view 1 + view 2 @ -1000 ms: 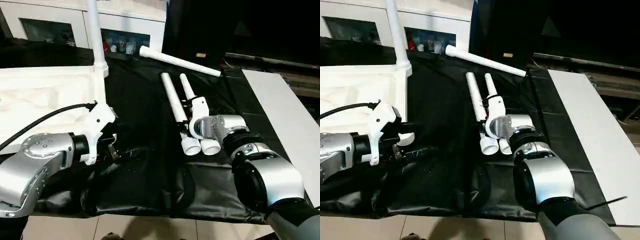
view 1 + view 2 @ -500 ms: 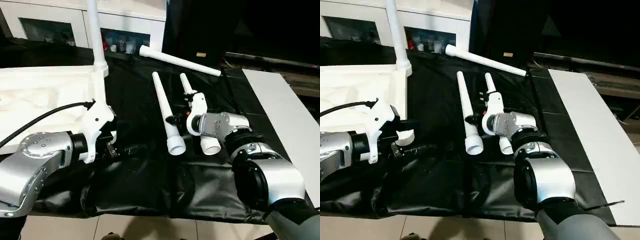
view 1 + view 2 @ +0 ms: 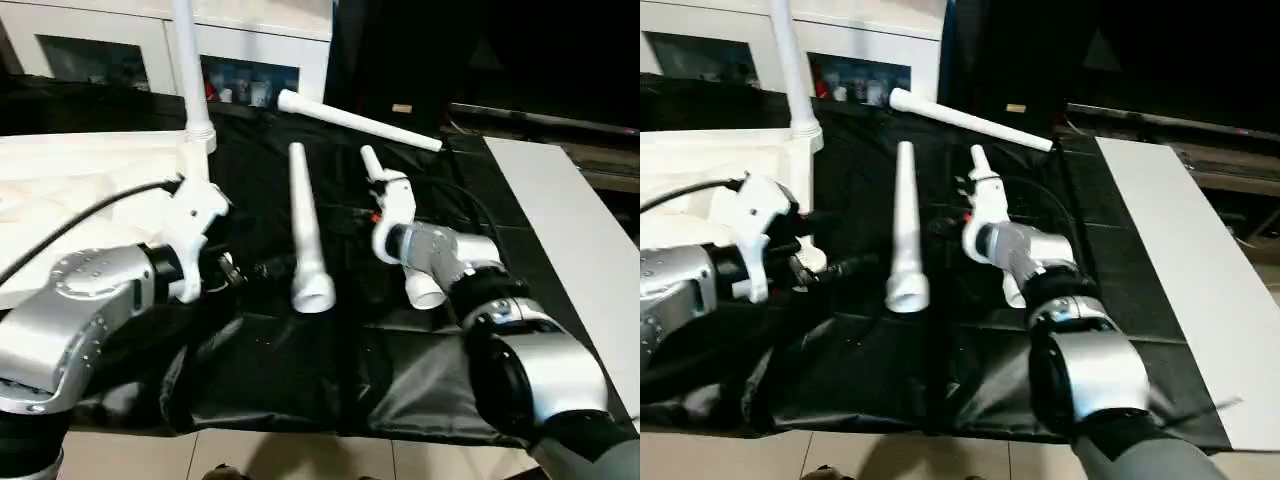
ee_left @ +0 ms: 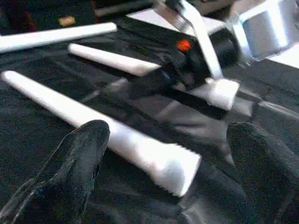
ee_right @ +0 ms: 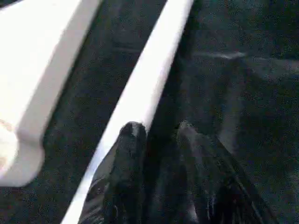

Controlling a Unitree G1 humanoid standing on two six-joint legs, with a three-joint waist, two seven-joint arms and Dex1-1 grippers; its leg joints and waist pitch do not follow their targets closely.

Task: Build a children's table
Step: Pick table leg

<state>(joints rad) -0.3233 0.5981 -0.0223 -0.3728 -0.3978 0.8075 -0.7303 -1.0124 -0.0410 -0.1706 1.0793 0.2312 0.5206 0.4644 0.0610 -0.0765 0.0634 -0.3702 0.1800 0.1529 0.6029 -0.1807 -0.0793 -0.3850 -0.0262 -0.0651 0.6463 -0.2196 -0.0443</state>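
Resting at nine o'clock on the black cloth [image 3: 300, 390], the white tabletop [image 3: 60, 175] lies underside up with one leg [image 3: 188, 70] standing upright in its far corner socket. Just beside it hovers the left gripper [image 4: 163, 163], its two black fingers [image 4: 77, 161] spread wide, pointing at the thick end of a loose leg [image 3: 305, 230] lying at the centre. At one o'clock from that, a third leg [image 3: 355, 118] lies slantwise. Towards three o'clock, the right gripper [image 5: 156, 135] has its fingers drawn near together beside a fourth leg [image 3: 425, 288]; whether they pinch it I cannot tell
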